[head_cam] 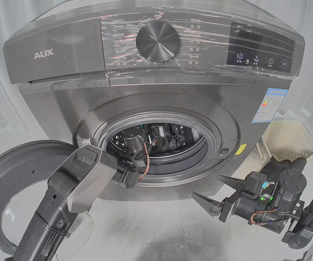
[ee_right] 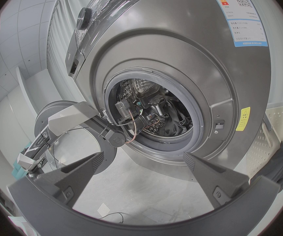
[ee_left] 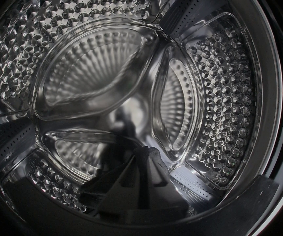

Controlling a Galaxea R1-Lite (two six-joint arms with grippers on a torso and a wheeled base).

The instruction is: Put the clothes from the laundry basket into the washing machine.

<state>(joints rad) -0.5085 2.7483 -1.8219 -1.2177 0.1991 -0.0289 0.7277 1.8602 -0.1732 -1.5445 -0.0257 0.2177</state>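
The grey washing machine (head_cam: 65,102) stands with its round opening (head_cam: 214,135) uncovered. My left arm (head_cam: 84,174) reaches through it, the wrist (head_cam: 131,142) inside the steel drum (ee_left: 92,66). In the left wrist view the left gripper (ee_left: 143,154) is shut on a dark garment (ee_left: 157,167) low in the drum. More dark cloth (head_cam: 171,138) lies in the drum to the wrist's right. My right gripper (head_cam: 205,186) hangs open and empty, low in front of the machine's right side, beside the white laundry basket (head_cam: 290,135), which holds dark clothes (head_cam: 278,165).
The machine's door (head_cam: 15,185) is swung fully open at the lower left, behind my left arm. Pale floor (head_cam: 156,225) lies in front of the machine. The basket (ee_right: 279,122) stands tight against the machine's right side.
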